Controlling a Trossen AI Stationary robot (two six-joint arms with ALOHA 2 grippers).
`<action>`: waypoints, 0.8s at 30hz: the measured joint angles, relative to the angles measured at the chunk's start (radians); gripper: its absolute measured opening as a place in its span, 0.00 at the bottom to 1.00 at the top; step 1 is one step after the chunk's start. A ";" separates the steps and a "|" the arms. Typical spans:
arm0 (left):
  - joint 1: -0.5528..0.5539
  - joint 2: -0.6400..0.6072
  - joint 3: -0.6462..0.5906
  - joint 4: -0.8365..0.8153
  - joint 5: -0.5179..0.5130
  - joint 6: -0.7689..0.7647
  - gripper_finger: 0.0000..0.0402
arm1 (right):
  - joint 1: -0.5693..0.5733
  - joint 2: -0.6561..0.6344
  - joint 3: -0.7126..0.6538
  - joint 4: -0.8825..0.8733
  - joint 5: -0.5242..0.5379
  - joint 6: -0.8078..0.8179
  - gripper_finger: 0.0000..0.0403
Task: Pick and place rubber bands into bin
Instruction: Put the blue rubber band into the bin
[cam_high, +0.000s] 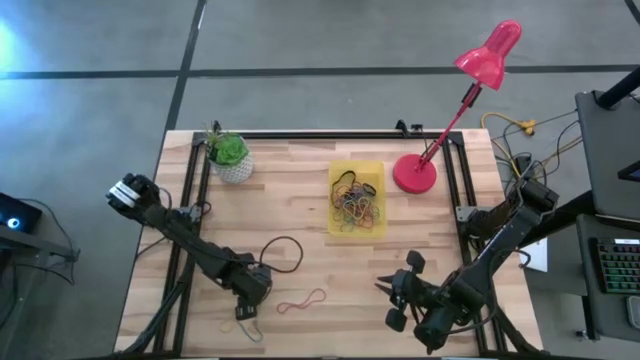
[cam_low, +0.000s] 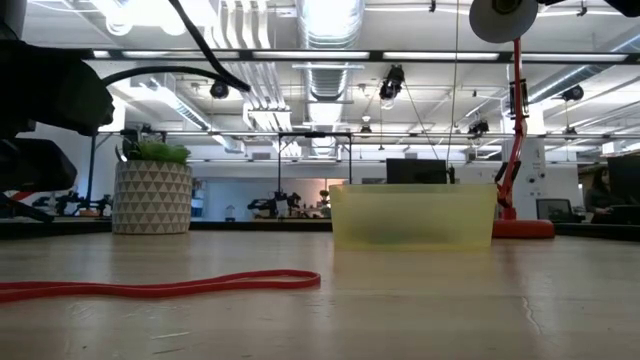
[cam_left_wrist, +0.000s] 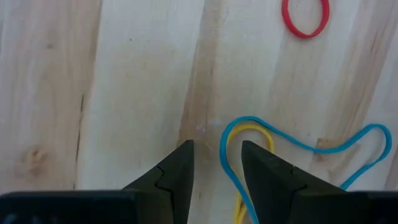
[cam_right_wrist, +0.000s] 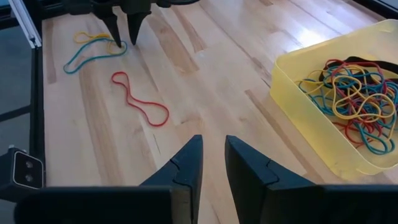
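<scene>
High view: a pale wooden-plank bench (cam_high: 300, 200) carries a shallow translucent yellow rectangular plastic bin (cam_high: 357, 199) near its middle, toward the far edge, holding a tangled heap of thin rubber bands (cam_high: 355, 206) in red, yellow, blue and dark colours. To one side of the bin stands a small white patterned pot with a green plant (cam_high: 230, 156); on the other side is a pink desk lamp (cam_high: 452, 106) with a round base. A dark thin loop (cam_high: 283, 254) of the left arm's own cable arches above the planks between the bin and the arm.

The left gripper (cam_high: 250, 302) is down low over the near left part of the bench. In the left wrist view its two dark fingers (cam_left_wrist: 177, 171) are spread a little apart with parts of two rubber bands between them, pinching nothing. A long blue rubber band (cam_left_wrist: 298, 149) and a yellow rubber band (cam_left_wrist: 249, 163) lie together on the wood, curving around one fingertip; whether they touch it I cannot tell.

A loose red rubber band (cam_high: 302, 300) lies stretched out on the bench just beside the left gripper, well apart from the bin. In the low view it runs flat across the foreground.

The right gripper (cam_high: 396, 293) hovers over the near right part of the bench, aimed toward the left arm. In the right wrist view its fingers (cam_right_wrist: 186, 167) stand close together with a narrow gap, holding nothing.
</scene>
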 joint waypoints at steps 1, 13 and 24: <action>0.000 0.003 0.000 0.000 0.001 0.001 0.29 | 0.000 0.000 -0.001 0.001 0.000 0.000 0.15; 0.000 0.004 -0.001 0.001 0.023 0.026 0.14 | 0.000 0.000 -0.011 0.002 0.000 0.000 0.15; 0.000 -0.001 0.001 -0.002 0.045 0.033 0.00 | -0.001 0.000 -0.021 0.005 0.000 0.000 0.15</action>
